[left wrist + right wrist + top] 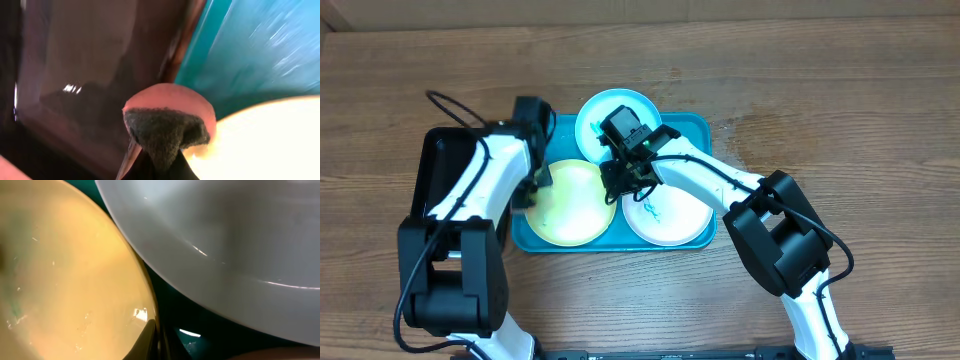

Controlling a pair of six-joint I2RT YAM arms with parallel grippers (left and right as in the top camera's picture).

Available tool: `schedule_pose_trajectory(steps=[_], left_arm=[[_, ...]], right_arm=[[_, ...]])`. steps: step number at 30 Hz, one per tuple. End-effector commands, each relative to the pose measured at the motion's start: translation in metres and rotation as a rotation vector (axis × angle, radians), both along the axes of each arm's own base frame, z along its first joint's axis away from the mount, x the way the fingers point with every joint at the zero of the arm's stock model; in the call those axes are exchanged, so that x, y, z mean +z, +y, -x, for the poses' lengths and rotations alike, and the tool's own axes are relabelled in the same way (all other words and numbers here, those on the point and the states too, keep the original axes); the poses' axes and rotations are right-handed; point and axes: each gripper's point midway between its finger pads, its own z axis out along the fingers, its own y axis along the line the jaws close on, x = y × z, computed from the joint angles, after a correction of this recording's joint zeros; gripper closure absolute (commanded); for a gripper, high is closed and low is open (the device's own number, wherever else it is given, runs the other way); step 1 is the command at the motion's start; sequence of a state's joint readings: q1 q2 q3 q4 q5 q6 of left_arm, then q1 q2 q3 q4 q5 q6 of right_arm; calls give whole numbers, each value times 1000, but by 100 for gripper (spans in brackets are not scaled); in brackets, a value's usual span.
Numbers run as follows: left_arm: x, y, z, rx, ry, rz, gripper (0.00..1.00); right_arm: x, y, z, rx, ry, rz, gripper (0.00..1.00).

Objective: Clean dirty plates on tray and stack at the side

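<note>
Wood-grain table [840,90] fills the frame. Mid-frame sits the large turquoise rectangular plastic tray [696,124] w/ all three round plastic plates on it: pale cyan plate [600,112] top centre, yellow-green plate [570,205] lower left, white plate [675,215] lower right, the white one showing teal smears. Smaller black rectangular tray [432,160] lies left of it, under the left arm. Left gripper [535,180] is at the yellow-green plate's left rim, apparently clamped on a pink round sponge [170,100] w/ dark scouring face. Right gripper [625,172] holds the yellow-green plate's right rim btwn its fingers. Step in hand, prob.: scrub the yellow-green plate. To do it well: dark face flat on the plate, light pressure, sweep rim to centre. Right arm should pin the far rim so the plate doesn't skid into its neighbours.
</note>
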State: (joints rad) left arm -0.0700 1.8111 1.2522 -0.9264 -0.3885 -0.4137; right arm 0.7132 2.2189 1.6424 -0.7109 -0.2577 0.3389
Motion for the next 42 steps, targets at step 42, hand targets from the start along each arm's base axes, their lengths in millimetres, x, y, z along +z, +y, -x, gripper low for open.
schedule_pose_trajectory(steps=[42], left_arm=[[110,84,9,275,-376,473,96]], right_arm=[[76,19,7,85,-226,74,96]])
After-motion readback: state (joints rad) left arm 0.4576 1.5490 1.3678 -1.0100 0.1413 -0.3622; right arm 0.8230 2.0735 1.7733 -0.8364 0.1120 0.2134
